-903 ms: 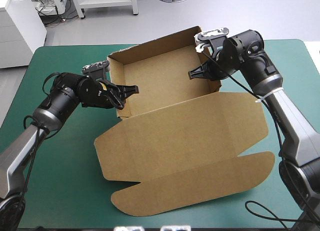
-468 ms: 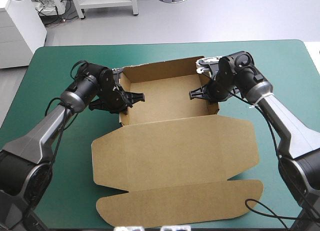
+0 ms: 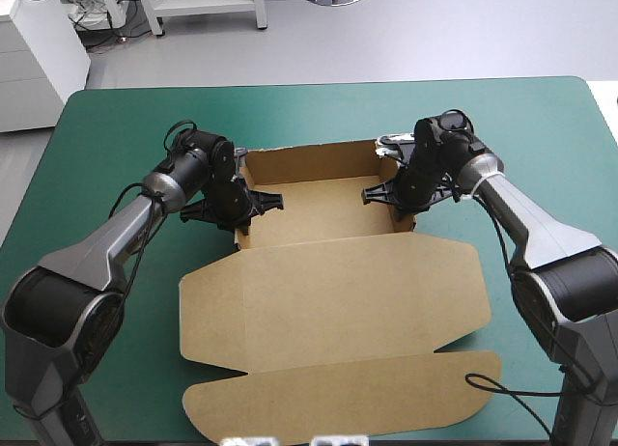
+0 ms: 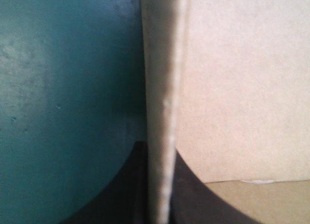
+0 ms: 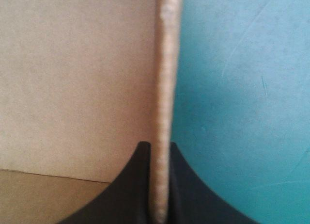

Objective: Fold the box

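We hold the box (image 3: pixel 319 203) by both walls
Left pincer (image 3: pixel 255 203) and right pincer (image 3: pixel 382 191) each pinch one, tips mostly hidden; lid (image 3: pixel 338 292) flat on desk (image 3: pixel 116 118)

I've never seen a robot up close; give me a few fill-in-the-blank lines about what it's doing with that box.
The box is an open tray; its lid lies ____ on the table.
The left gripper is shut on the tray's ____ side wall.
The right gripper pinches the opposite wall, one finger inside the tray, one ____.
Missing: flat; left; outside.
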